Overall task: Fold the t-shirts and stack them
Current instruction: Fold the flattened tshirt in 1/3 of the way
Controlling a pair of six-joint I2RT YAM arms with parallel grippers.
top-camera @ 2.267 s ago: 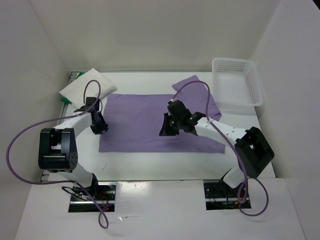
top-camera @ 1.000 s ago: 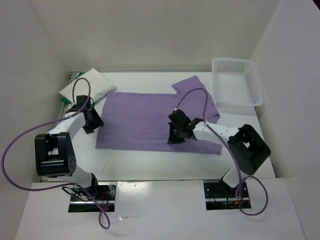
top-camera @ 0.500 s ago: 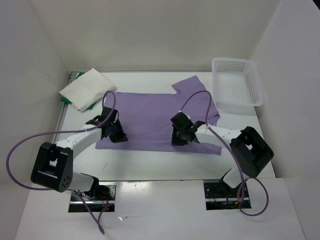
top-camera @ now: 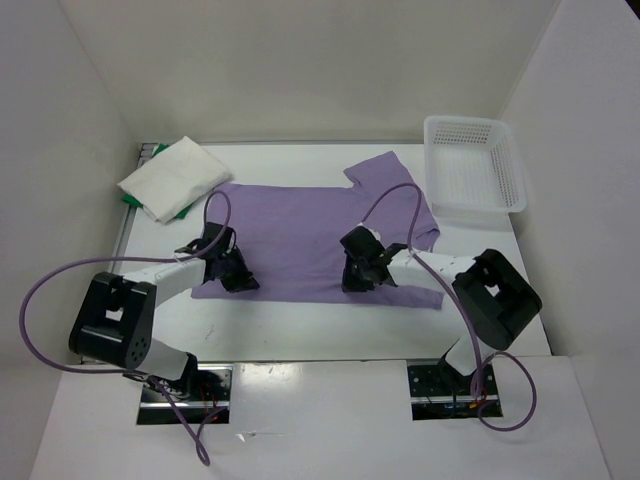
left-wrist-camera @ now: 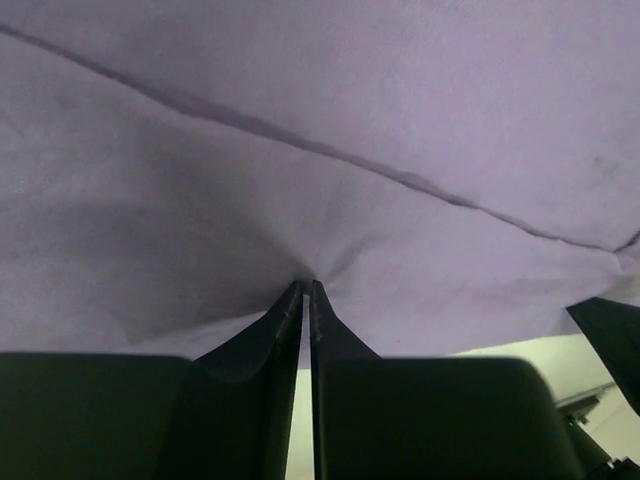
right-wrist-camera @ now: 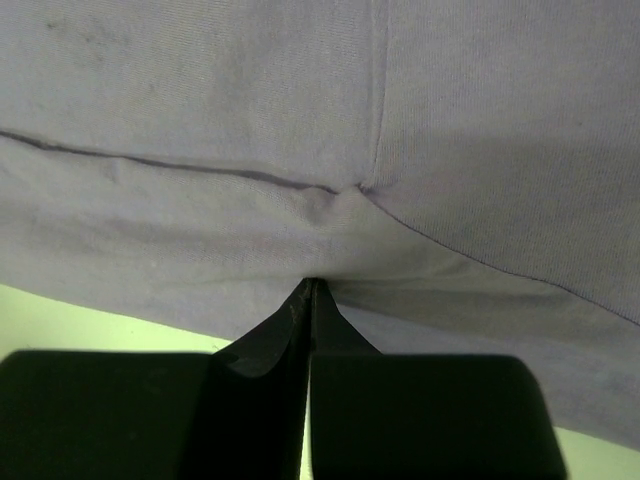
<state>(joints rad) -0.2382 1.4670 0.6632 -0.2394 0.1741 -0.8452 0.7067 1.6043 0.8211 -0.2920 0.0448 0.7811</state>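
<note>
The lavender t-shirt [top-camera: 300,235] lies spread on the table's middle, a sleeve pointing to the back right. My left gripper [top-camera: 240,280] is at its near left hem, shut on the cloth; in the left wrist view the fingertips [left-wrist-camera: 305,290] pinch the lavender fabric [left-wrist-camera: 330,130]. My right gripper [top-camera: 357,280] is at the near hem right of centre, shut on the cloth; its fingertips [right-wrist-camera: 312,288] pinch the fabric [right-wrist-camera: 330,110]. The white t-shirt [top-camera: 175,175] lies folded at the back left on top of the green one [top-camera: 183,212], of which only edges show.
A white lattice basket [top-camera: 473,165] stands at the back right, close to the shirt's sleeve. White walls close in the table on three sides. Purple cables loop from both arms over the table.
Both grippers have come down onto the shirt's near hem and shut on it. The left gripper moved right from the shirt's left edge; the near hem has shifted back a little.
</note>
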